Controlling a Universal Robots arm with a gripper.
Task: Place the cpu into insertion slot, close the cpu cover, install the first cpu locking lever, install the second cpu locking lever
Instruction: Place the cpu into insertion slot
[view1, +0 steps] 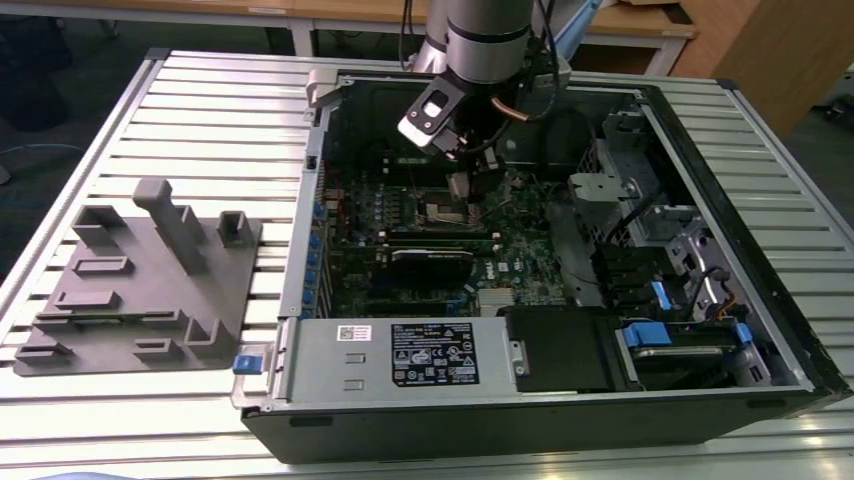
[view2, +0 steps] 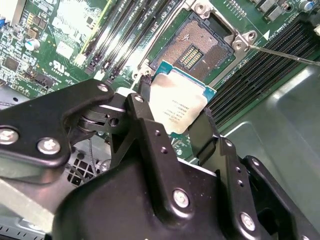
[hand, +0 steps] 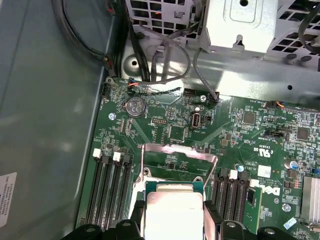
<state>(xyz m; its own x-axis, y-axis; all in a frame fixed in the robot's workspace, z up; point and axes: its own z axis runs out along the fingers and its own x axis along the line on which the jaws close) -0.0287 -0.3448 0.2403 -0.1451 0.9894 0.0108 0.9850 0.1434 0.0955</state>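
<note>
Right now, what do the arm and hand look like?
Arm: silver-grey cylindrical tube with a dark band, black cables running alongside, a light-coloured camera block at the wrist. Hand: matte black, two linked fingers, joints studded with silver screws.

even overhead light brightens the slatted table (view1: 200, 110); the computer case (view1: 534, 430) is shadowed inside, and the cpu (hand: 172, 217) glares white in the first wrist view.
</note>
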